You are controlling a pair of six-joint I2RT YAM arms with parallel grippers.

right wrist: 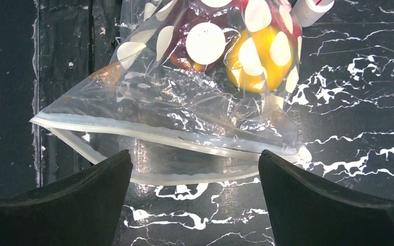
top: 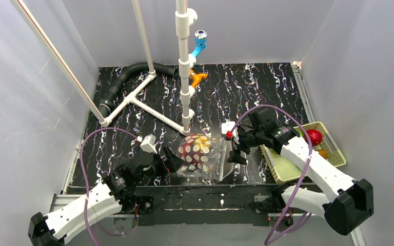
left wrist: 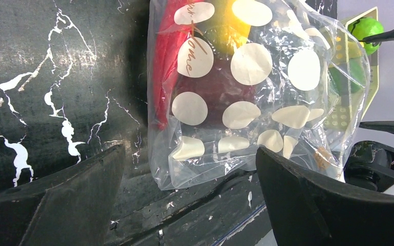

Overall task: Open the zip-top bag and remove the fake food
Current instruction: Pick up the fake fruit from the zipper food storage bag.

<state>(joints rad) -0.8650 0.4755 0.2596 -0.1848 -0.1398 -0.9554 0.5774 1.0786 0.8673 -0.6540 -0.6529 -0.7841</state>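
Observation:
The zip-top bag (top: 201, 155) lies on the black marbled table between my two grippers, clear with whitish dots. Fake food shows through it: a red piece (left wrist: 163, 66), a dark red one (left wrist: 215, 89) and a yellow one (right wrist: 259, 61). Its mouth faces my right gripper (right wrist: 195, 156), and the two zip strips (right wrist: 164, 134) stand apart. That gripper is open, its fingers just short of the lower strip. My left gripper (left wrist: 190, 154) is open at the bag's sealed bottom edge (left wrist: 210, 177), holding nothing.
A pale yellow-green mesh basket (top: 287, 170) sits at the right under my right arm, with a red fruit (top: 314, 136) and a green piece (left wrist: 367, 28) in it. A white pipe frame (top: 186, 102) rises just behind the bag. A black hose (top: 128, 77) lies at the back left.

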